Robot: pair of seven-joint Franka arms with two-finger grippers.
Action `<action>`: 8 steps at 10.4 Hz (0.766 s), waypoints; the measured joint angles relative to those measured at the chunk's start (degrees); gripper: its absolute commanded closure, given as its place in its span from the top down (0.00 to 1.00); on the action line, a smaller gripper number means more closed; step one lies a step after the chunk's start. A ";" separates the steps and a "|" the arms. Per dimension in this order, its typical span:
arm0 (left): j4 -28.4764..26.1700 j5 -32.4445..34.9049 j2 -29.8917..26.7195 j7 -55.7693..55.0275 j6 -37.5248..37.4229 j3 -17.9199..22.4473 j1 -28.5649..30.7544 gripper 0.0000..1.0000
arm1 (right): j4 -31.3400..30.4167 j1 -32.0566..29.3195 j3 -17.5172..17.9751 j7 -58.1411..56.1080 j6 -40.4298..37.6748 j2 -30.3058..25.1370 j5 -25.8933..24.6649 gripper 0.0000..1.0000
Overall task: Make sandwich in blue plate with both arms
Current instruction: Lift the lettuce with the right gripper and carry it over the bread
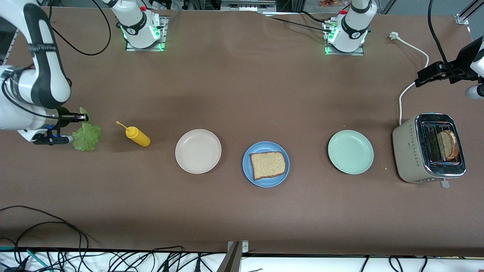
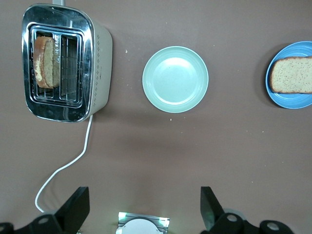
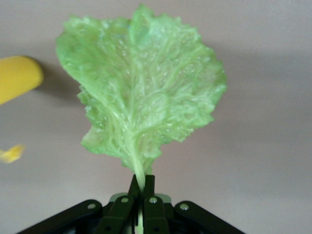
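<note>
- Blue plate (image 1: 247, 170) lies nearest, a bread slice (image 1: 267, 165) on it.
- My right claw (image 1: 84, 118) pinches the lettuce (image 1: 87, 136) stem, at the right arm's bench end.
- My left claw (image 2: 144, 210) waits open above the toaster (image 1: 406, 151).

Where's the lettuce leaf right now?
The crinkled green lettuce leaf is pinched by its stem in the right gripper, at the right arm's end of the table beside the yellow squeeze bottle.

1. Right arm — reaches from its base to the right arm's end of the counter, forearm bent low and wrist level.
2. Right hand (image 1: 77, 118) — fingers pinched together on the lettuce leaf (image 3: 141, 87) by its stem.
3. Left arm waits, raised at its own end.
4. Left hand (image 2: 144, 207) — fingers (image 2: 75, 207) spread wide, holding nothing.
</note>
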 measured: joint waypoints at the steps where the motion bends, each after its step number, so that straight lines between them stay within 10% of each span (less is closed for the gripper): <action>1: 0.02 0.00 0.02 0.00 0.00 -0.05 -0.13 1.00 | 1.53 0.05 1.97 0.23 -3.96 -2.82 0.02 0.00; 8: 0.05 0.04 0.13 -0.13 0.00 -0.15 -0.12 1.00 | 18.91 0.28 23.18 17.54 -18.64 -7.37 0.19 0.00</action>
